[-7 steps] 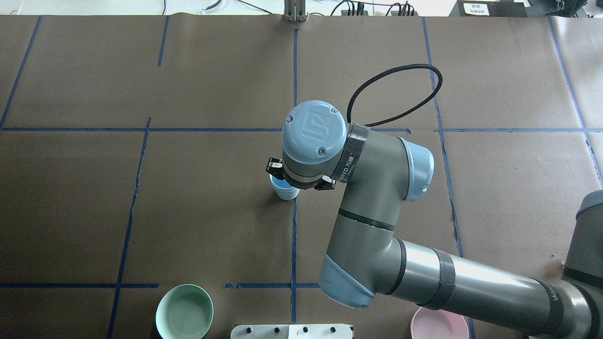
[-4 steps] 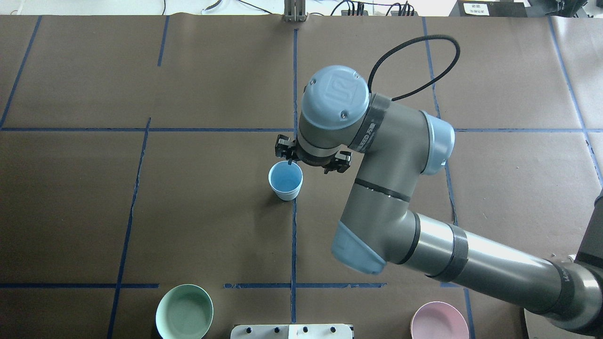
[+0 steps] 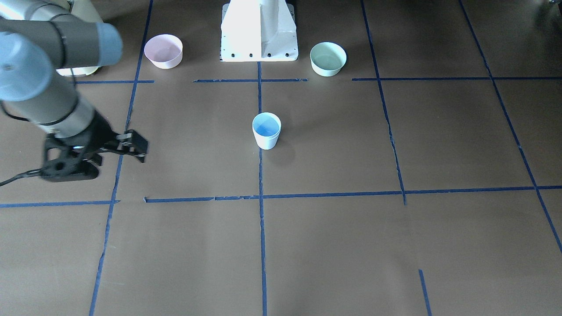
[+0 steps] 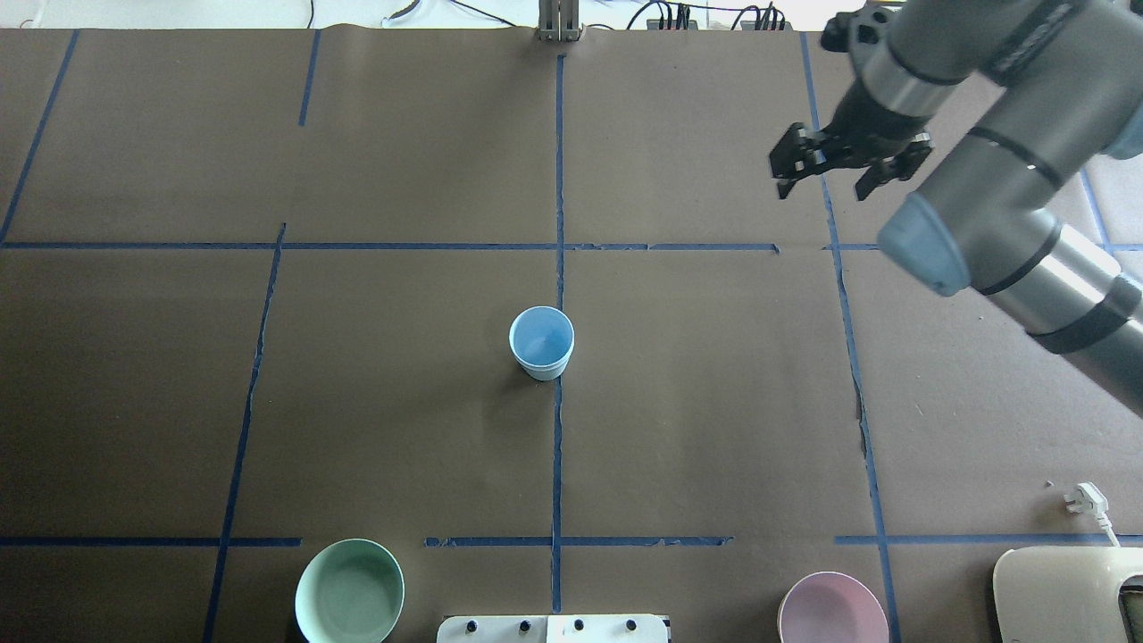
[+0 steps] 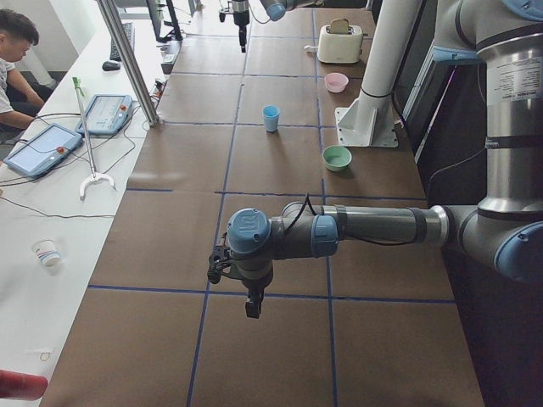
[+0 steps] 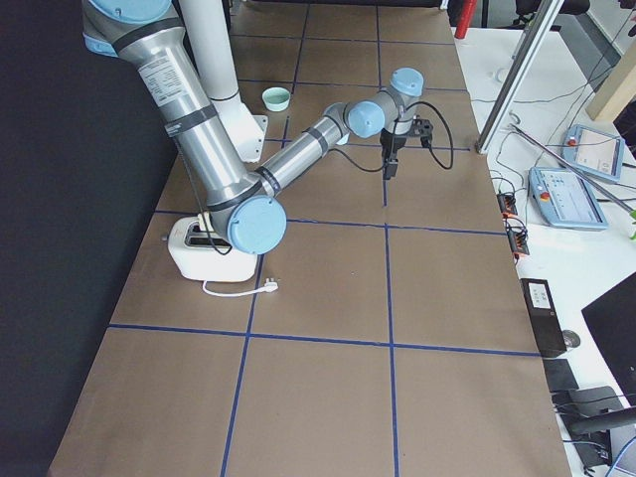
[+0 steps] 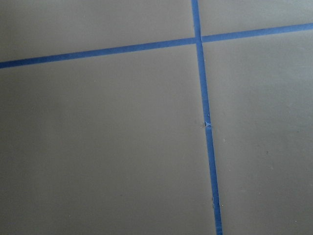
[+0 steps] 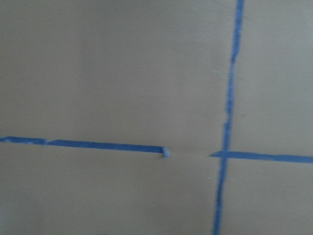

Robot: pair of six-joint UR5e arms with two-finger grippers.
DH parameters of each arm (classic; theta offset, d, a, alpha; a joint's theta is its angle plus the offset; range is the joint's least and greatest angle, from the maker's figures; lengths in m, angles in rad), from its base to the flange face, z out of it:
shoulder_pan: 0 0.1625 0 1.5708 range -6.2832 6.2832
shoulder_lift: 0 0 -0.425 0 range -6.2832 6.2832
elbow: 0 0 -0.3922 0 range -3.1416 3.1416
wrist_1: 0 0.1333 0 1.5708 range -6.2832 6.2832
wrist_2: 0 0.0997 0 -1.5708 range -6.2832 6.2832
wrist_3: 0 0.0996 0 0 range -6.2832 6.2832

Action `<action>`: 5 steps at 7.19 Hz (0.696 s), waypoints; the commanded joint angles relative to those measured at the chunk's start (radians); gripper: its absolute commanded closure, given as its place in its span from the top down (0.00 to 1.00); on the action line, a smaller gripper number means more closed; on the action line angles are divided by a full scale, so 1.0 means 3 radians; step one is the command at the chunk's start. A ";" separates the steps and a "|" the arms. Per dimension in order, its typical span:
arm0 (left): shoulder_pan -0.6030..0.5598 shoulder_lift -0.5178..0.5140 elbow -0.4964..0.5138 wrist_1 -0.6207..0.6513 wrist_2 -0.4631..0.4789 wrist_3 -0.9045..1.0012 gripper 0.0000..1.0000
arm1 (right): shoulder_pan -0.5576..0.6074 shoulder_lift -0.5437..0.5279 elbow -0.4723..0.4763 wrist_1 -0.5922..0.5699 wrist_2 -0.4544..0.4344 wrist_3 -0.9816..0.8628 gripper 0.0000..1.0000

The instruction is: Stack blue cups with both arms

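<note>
One pale-blue cup (image 4: pixel 541 343) stands upright on the centre tape line, also seen in the front view (image 3: pixel 266 130) and the left view (image 5: pixel 271 118). I cannot tell whether a second cup is nested in it; no other blue cup shows. My right gripper (image 4: pixel 832 179) is open and empty, high over the far right of the table and well away from the cup; it also shows in the front view (image 3: pixel 90 151) and the right view (image 6: pixel 390 164). My left gripper (image 5: pixel 251 303) hangs over bare table far to the left. I cannot tell if it is open. Both wrist views show only paper and tape.
A mint-green bowl (image 4: pixel 349 591) and a pink bowl (image 4: pixel 832 609) sit at the near edge on either side of the white pedestal (image 3: pixel 260 30). A cream toaster (image 4: pixel 1063 594) with a loose plug (image 4: pixel 1082 496) is at the near right. An operator sits past the far side (image 5: pixel 17 51).
My right gripper has risen from the cup and swung far back and to the right. The cup stays upright where it was.
</note>
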 commanded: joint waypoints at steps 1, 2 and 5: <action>-0.0002 -0.0004 0.0016 -0.0010 -0.0007 0.0012 1.00 | 0.0634 -0.0748 0.0014 0.0002 0.0140 -0.1525 1.00; -0.0002 -0.0004 0.0006 -0.0167 -0.0022 0.0002 1.00 | 0.0823 -0.1050 0.0029 0.0023 0.0145 -0.1986 1.00; 0.0003 0.0022 0.0021 -0.0210 -0.0022 0.0017 1.00 | 0.1427 -0.1864 0.0049 0.0028 0.0227 -0.2972 1.00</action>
